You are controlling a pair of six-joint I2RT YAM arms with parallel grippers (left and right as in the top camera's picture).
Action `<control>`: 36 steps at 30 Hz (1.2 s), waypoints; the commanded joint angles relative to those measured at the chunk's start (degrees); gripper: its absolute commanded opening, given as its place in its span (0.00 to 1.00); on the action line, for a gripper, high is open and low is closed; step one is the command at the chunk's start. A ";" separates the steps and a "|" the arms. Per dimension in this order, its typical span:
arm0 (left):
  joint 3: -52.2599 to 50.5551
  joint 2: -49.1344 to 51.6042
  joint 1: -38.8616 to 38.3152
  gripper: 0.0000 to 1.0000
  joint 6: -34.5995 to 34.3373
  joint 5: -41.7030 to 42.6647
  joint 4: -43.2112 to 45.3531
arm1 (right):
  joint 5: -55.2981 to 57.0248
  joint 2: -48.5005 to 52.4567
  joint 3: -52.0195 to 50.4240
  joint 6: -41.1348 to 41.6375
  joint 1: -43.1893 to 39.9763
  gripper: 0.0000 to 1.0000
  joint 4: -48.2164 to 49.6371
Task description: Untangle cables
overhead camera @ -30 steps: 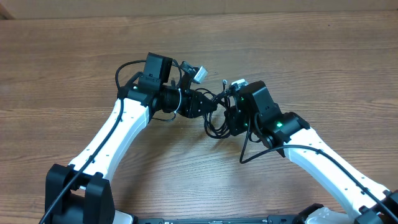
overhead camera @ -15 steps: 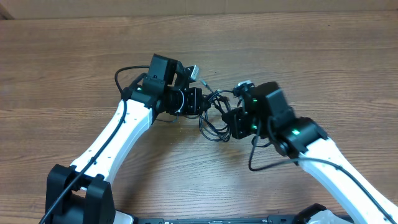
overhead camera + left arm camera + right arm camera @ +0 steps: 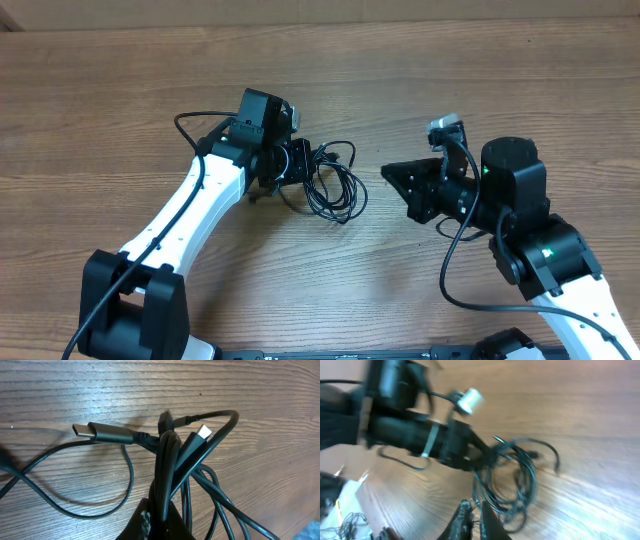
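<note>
The cables (image 3: 336, 186) are a loose coil of thin black cords held up over the wooden table. My left gripper (image 3: 303, 160) is shut on one side of the bundle. In the left wrist view the cables (image 3: 172, 460) run up from between my fingers (image 3: 145, 519), and my left gripper (image 3: 161, 511) pinches several strands. A grey plug (image 3: 102, 433) points left and a white-tipped plug (image 3: 203, 432) sticks up. My right gripper (image 3: 388, 172) is shut and stands apart, right of the coil. In the blurred right wrist view my right gripper (image 3: 476, 510) is below the cables (image 3: 512, 482), with nothing seen held.
Bare wooden table (image 3: 120, 90) lies all round. Each arm carries its own thicker black wire (image 3: 445, 275). The left arm (image 3: 415, 432) crosses the upper left of the right wrist view. A small silvery part (image 3: 445, 128) sits on the right wrist.
My right gripper has pulled back to the right, away from the coil. The coil has stayed with my left gripper and now hangs looser to its right.
</note>
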 commanded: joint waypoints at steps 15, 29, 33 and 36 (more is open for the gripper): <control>0.96 0.13 -2.67 0.04 10.86 5.64 2.16 | 20.22 19.37 1.03 -7.54 14.01 0.42 4.96; 0.96 0.13 -4.02 0.04 10.84 4.57 1.97 | 36.87 26.95 1.40 -6.88 18.08 0.41 6.34; 0.96 0.13 -4.04 0.04 10.86 4.57 1.86 | 35.85 25.70 4.57 -6.88 18.16 0.44 4.98; 0.96 0.13 -4.04 0.04 10.86 4.57 1.70 | 35.98 25.05 6.64 -7.32 17.94 0.45 4.11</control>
